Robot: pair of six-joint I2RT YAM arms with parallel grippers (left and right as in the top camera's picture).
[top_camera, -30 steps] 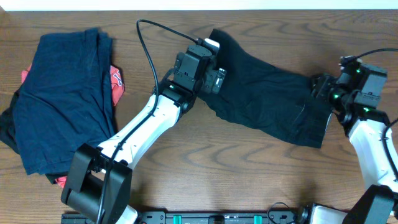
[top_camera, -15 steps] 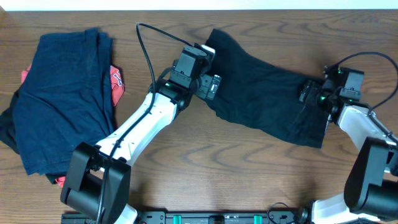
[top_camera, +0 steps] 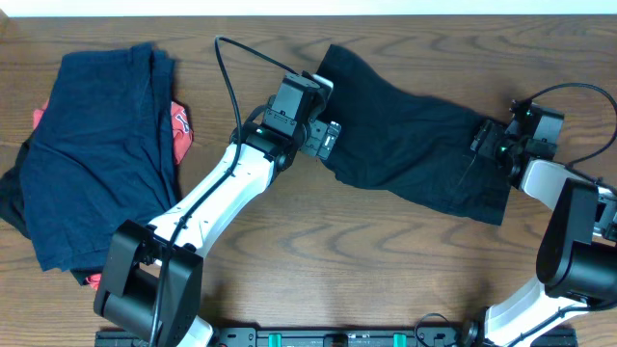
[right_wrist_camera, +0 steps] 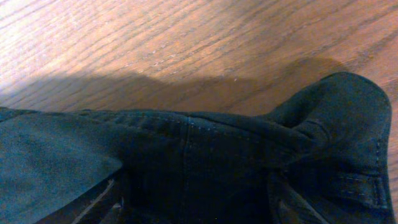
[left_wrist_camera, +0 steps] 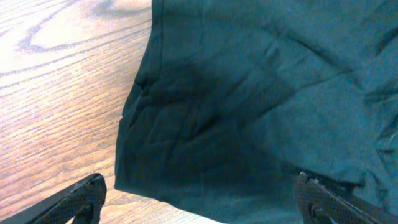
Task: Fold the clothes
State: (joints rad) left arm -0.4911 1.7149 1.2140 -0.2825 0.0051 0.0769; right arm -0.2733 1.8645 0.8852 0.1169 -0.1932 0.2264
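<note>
Overhead: dark wood-grain table point(top_camera: 386, 265); left tool point(left_wrist_camera: 202, 198) released, right tool point(top_camera: 485, 143) state unclear

Overhead light is even and soft, with only faint shadows. In the left wrist view the table point(left_wrist_camera: 56, 93) glares toward 10 o'clock. The right wrist view is dimmer, with a broad shadow at 9 o'clock above the slightly blurred black shorts point(right_wrist_camera: 217, 168).

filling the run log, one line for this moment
left gripper: open over shorts | right gripper: at shorts' right end, grip unclear | navy pile: far left
</note>
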